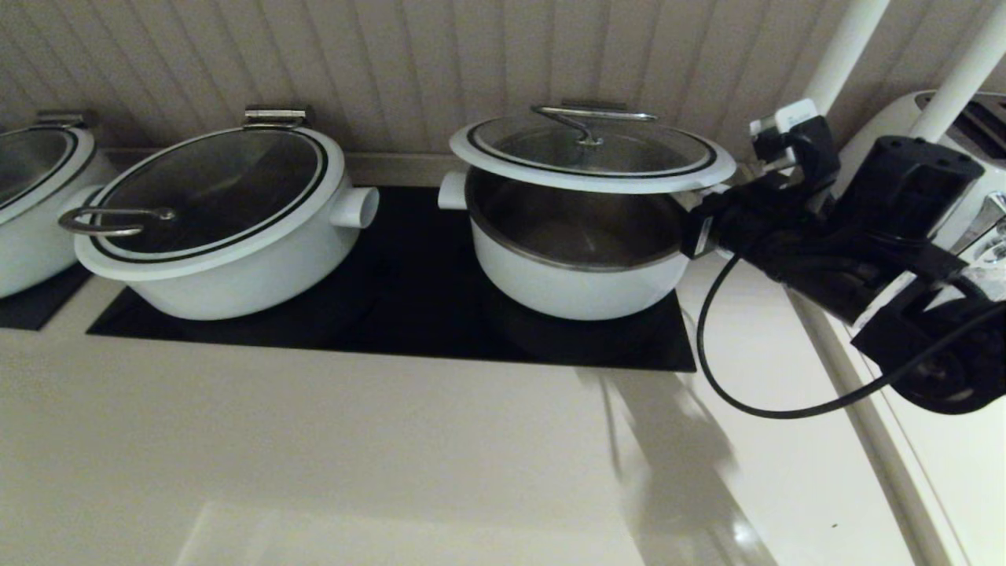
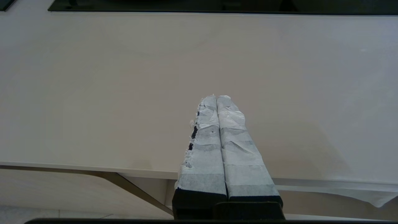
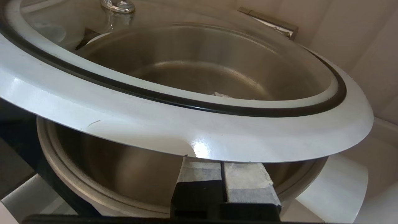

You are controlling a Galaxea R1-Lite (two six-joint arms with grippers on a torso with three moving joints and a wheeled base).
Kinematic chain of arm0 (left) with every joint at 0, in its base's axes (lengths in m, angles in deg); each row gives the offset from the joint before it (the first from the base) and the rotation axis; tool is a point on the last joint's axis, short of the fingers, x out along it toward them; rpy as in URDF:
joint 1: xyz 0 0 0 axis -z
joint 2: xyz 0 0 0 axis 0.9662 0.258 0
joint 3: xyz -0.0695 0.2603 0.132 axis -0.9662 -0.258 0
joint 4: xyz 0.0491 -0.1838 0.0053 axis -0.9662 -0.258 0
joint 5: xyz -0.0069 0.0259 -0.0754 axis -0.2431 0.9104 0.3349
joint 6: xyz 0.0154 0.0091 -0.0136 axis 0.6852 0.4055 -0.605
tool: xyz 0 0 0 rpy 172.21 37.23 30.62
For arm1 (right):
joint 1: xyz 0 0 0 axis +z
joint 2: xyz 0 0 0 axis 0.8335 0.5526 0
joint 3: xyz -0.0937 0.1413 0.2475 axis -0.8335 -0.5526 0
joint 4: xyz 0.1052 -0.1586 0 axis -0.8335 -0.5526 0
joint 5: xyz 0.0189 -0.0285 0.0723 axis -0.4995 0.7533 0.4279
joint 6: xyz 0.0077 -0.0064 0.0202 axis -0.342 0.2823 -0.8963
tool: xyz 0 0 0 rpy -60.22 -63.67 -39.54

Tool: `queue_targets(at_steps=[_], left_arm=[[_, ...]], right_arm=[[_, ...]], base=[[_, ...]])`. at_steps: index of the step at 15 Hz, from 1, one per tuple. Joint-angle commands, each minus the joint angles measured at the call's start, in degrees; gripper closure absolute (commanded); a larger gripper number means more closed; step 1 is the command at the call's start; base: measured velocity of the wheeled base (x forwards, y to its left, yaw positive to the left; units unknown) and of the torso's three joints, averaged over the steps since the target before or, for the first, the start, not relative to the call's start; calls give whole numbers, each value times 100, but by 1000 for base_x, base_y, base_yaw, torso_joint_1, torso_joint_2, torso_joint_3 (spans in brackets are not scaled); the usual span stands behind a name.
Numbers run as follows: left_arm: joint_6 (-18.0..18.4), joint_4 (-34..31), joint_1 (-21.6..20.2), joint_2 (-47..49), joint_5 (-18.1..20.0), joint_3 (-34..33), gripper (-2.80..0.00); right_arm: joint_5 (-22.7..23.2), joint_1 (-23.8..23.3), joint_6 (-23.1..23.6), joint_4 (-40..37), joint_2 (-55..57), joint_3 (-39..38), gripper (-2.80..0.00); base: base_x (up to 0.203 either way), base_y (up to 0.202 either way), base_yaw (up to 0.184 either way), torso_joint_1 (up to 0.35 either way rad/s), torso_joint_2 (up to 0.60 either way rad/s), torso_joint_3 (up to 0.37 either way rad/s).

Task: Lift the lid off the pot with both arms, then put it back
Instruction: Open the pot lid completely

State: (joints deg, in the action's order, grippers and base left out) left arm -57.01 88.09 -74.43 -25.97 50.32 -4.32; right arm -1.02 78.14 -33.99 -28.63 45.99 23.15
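Observation:
The white pot (image 1: 574,275) with its steel inside stands on the right part of the black cooktop. Its glass lid (image 1: 589,153), with white rim and steel bar handle (image 1: 593,118), is held above the pot's rim, with an open gap at front. My right gripper (image 1: 699,224) is at the lid's right edge. In the right wrist view the lid's white rim (image 3: 186,124) rests on top of my shut right gripper (image 3: 222,163), above the pot (image 3: 124,174). My left gripper (image 2: 216,98) is shut and empty over the bare counter, out of the head view.
A wider white pot (image 1: 220,212) with a loop-handled lid stands on the left of the cooktop (image 1: 409,314). Another pot (image 1: 31,196) is at the far left. A white appliance (image 1: 967,157) stands behind my right arm. The wall is close behind the pots.

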Motion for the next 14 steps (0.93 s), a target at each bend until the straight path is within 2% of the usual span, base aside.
queue_targets(at_steps=[1,14], left_arm=[[2,5,-1,-13,0,0,0],[2,5,-1,-13,0,0,0]], right_arm=[[3,2,9,44,-17,94,0],[3,-33,17,37,-175,318,0]], base=[[0,0,0,0,0,0],[0,0,0,0,0,0]])
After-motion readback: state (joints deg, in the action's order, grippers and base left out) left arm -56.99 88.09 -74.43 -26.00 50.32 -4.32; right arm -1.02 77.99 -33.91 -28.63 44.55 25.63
